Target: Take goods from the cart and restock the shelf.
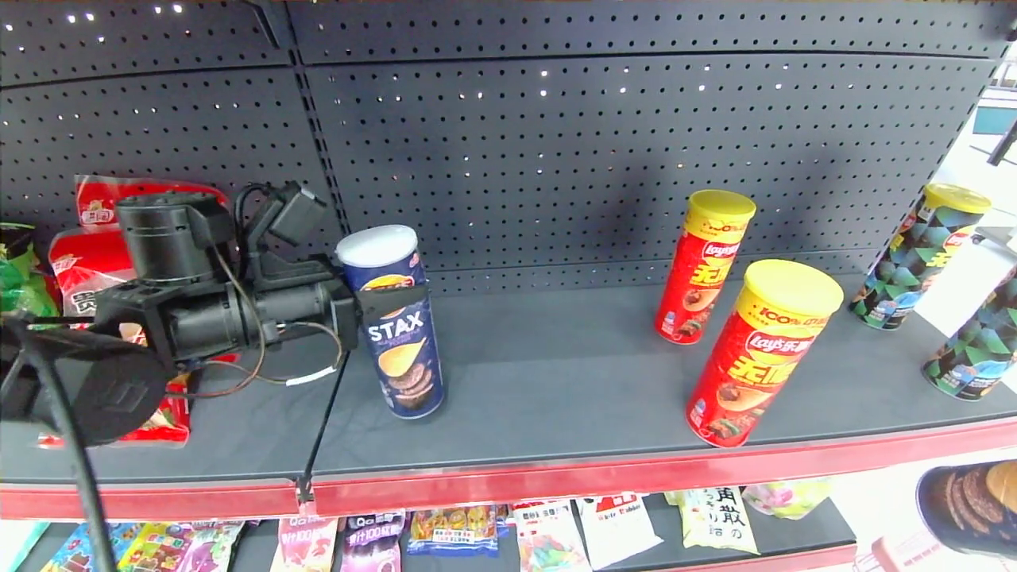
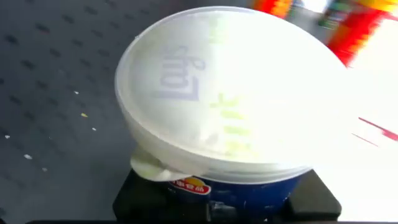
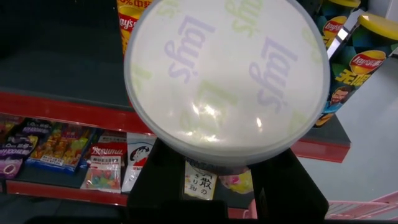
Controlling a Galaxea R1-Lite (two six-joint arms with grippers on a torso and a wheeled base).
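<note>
Blue white-lidded cardboard crisp tube [image 1: 407, 365], probably light and crushable, is clamped upper-body by the left gripper [image 1: 388, 306]; the right gripper [image 3: 224, 190] grips a second tube [image 3: 227, 74].

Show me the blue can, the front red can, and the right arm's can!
blue can [image 1: 401, 342], head view, middle of its label
front red can [image 1: 747, 373], head view, its red side
right arm's can [image 3: 227, 74], right wrist view, middle of its lid

Matt metal shelf [image 1: 556, 373], glossy can [image 1: 405, 349] — plastic lid [image 1: 377, 245]
</note>
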